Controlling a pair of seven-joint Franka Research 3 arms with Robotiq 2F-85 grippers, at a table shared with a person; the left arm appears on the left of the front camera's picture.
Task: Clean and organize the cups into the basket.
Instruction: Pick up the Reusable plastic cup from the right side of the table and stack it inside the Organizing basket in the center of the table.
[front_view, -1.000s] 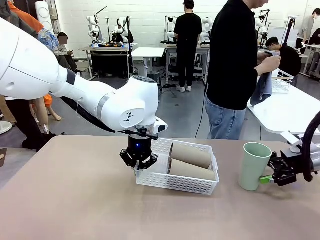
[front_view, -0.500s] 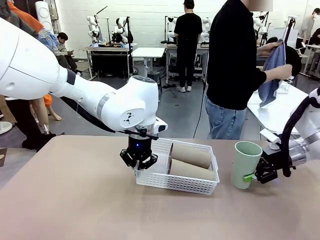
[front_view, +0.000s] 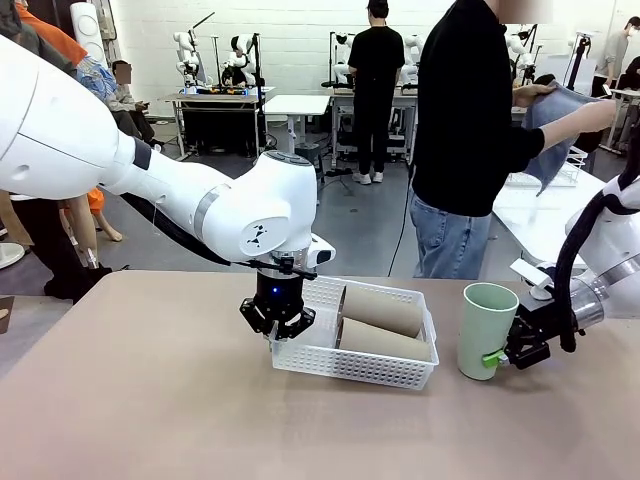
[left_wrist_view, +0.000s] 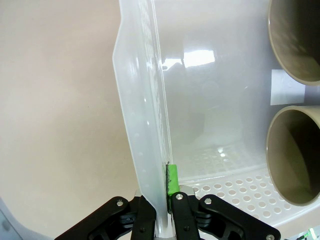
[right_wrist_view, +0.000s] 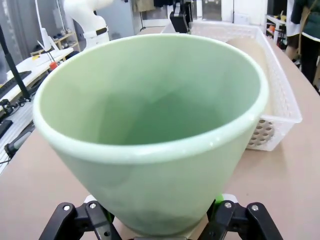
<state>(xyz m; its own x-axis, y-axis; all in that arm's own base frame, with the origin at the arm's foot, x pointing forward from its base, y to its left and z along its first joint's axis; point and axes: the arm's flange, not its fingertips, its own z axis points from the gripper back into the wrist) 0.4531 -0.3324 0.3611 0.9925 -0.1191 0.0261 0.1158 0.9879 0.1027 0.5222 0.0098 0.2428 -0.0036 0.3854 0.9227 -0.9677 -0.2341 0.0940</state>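
On my front view the left gripper (front_view: 277, 322) sits just left of centre, pointing down. It is clamped tight on the left-hand rim of the white basket (front_view: 350, 368). My left wrist camera confirms it: the fingers are pinched on the thin basket wall, with a green pad (left_wrist_view: 171, 180) pressed flat against the inner face.

The basket rests on the table (front_view: 140, 400) at the middle of the frame. Two cups lie on their sides in its right half, the rear brown cup (front_view: 385, 308) and the front brown cup (front_view: 385, 342). They lie next to each other, open mouths towards the left gripper.

The green cup (front_view: 487, 330) is upright at the right of the frame, just beside the basket but not touching it, mouth up. The right gripper (front_view: 503, 356) comes in from the right edge, low and roughly level, and is closed on the cup near its base. On the right wrist camera the cup takes up most of the picture, a finger showing at each side of its bottom. I cannot tell whether the base is resting on the table.

At the upper right, across the table, a person (front_view: 470, 130) stands holding up a blue-grey cloth (front_view: 555, 125) in both hands.
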